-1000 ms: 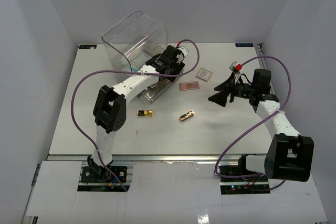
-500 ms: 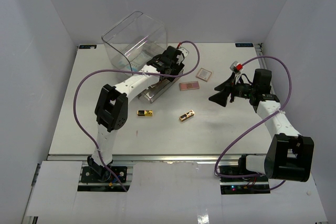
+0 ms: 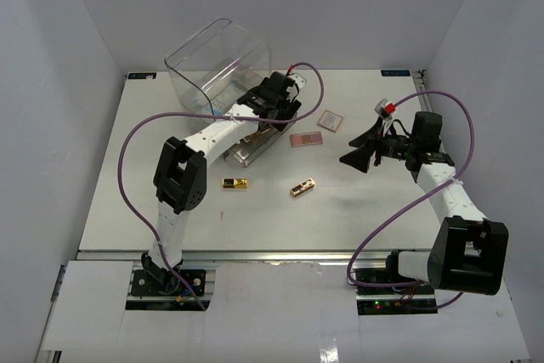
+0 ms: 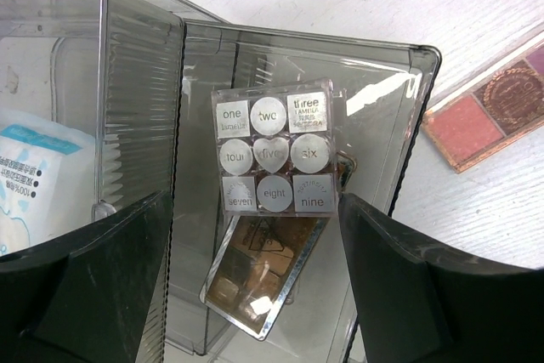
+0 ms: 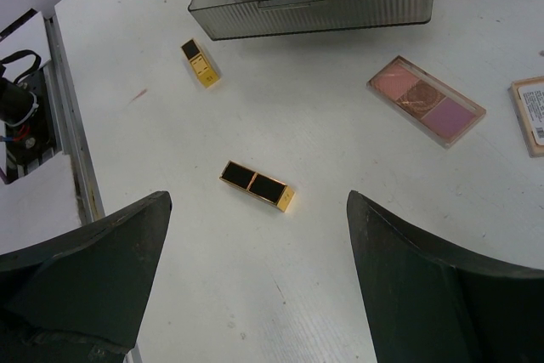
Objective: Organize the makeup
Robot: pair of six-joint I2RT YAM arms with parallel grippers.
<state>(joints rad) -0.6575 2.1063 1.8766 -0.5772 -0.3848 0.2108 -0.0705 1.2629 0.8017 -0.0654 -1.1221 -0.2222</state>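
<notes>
Left gripper (image 4: 253,201) first: its fingers are spread wide with nothing held, and it hangs right over the smoky drawer (image 4: 399,125). Directly beneath, inside that drawer, lies the grey palette (image 4: 272,157), its nine little pans face up. It overlaps the top end of a brown palette (image 4: 259,274), which lies tilted under it in the same drawer. To the left of the drawer in the left wrist view, a white and teal packet (image 4: 34,176) sits inside the clear box (image 3: 217,61). To the other side, out on the bare tabletop (image 3: 170,210) just beside the drawer's corner, is the pink palette (image 4: 493,112), lying flat.

Over to the right gripper (image 5: 259,197): it is wide open too and carrying nothing, held above the tabletop well apart from the drawer. Ahead of it rests a gold and black case (image 5: 257,186), lying on its side. A second case (image 5: 200,61) lies farther on, near the drawer's front wall. In the overhead view a small square compact (image 3: 330,120) sits near the pink palette, on the side away from the drawer, without touching it.
</notes>
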